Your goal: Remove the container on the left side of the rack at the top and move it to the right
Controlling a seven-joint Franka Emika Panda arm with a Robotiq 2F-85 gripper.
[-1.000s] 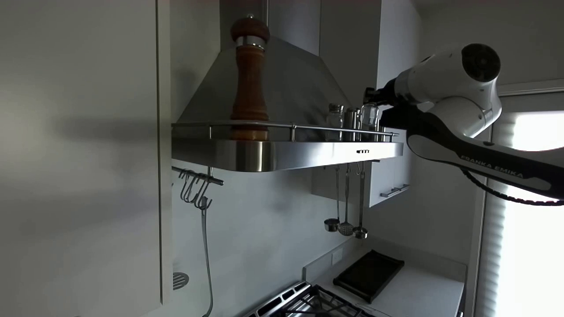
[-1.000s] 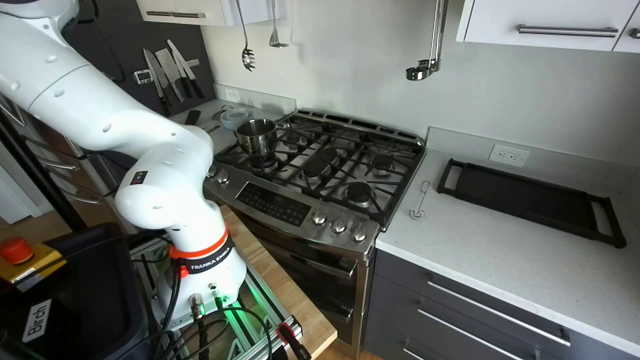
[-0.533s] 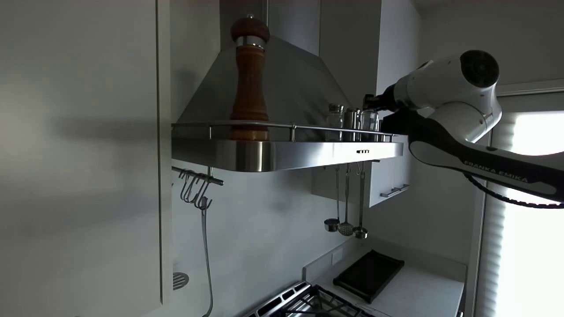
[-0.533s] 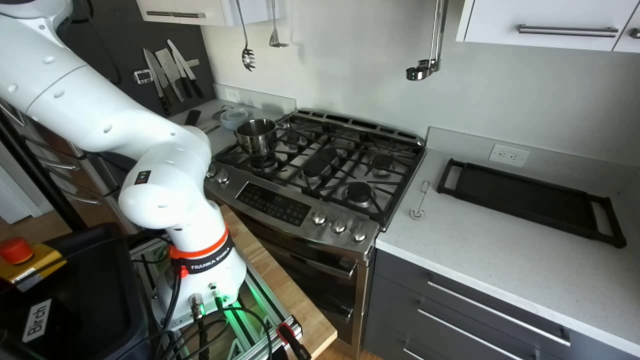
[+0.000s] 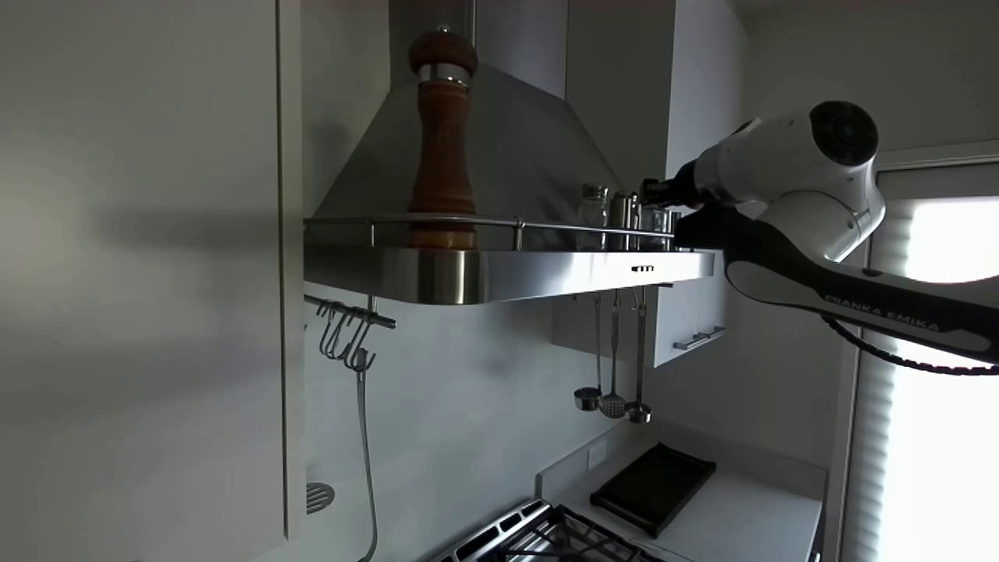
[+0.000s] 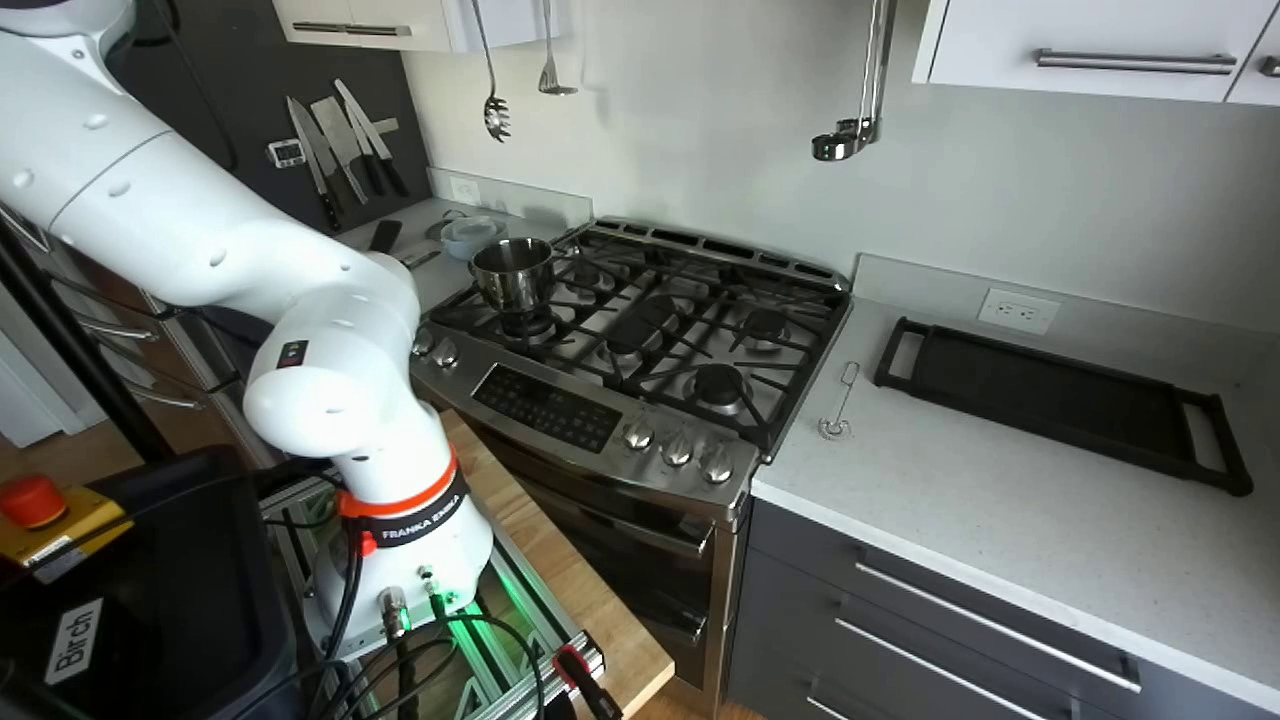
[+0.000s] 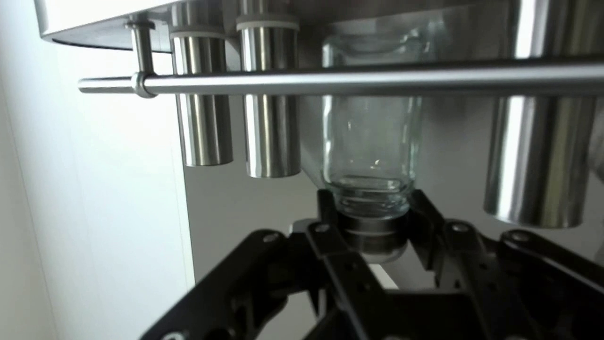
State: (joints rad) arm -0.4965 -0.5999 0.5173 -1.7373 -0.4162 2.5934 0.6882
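A clear glass jar (image 7: 370, 141) with a metal lid (image 7: 373, 231) shows in the wrist view, where the scene looks upside down. My gripper (image 7: 371, 199) is shut on the jar at its lid and neck, one finger on each side. The jar is upright behind the rail (image 7: 424, 80) of the hood rack. Its base looks close to the hood top; I cannot tell whether it touches. In an exterior view the jar (image 5: 654, 220) shows just under my gripper (image 5: 652, 193) at the rack's far end. The gripper is outside the remaining exterior view.
Steel cylinders (image 7: 272, 132) and another steel cylinder (image 7: 542, 156) stand either side of the jar. A glass shaker (image 5: 593, 212) and a tall wooden mill (image 5: 442, 148) stand farther along the hood (image 5: 562, 269). A tall cabinet (image 5: 706, 94) is behind. The stove (image 6: 640, 330) lies below.
My gripper and forearm have moved down toward the hood top. The jar's visible glass top has moved down with the gripper, and less of the jar shows above the rail.
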